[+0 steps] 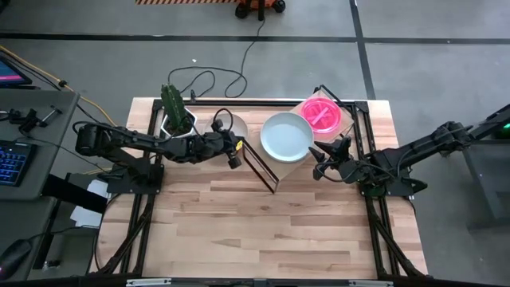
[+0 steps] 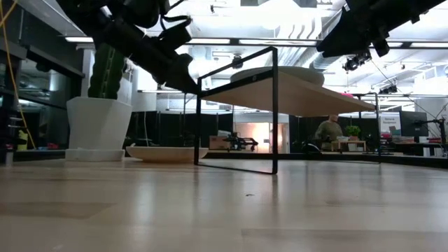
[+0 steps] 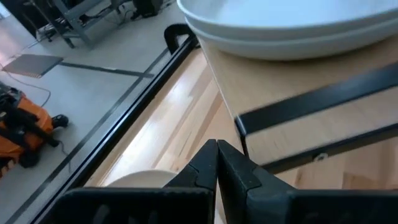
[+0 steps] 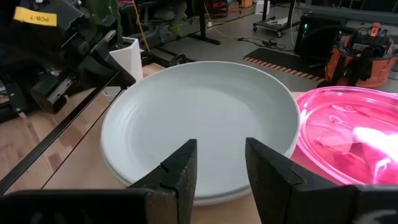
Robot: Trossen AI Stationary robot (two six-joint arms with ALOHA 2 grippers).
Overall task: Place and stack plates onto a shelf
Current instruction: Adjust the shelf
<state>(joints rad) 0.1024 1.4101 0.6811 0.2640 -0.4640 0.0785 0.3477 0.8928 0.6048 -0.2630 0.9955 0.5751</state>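
The shelf [image 1: 296,163] stands at the rear centre of the table [image 1: 263,231] and carries two stacked grey-green plates [image 4: 199,124] at its middle w/ the pink plates [image 1: 323,116] just beside them at its right end; a cream plate [image 2: 166,153] lies on the tabletop beside the shelf's left end, near the cactus pot [image 1: 177,119]. Left gripper [image 3: 216,163]: fingers pressed together, empty, held above the cream plate at the shelf's left edge. Right gripper [image 4: 221,165]: fingers parted, empty, just off the near rim of the grey-green stack w/o touching it.
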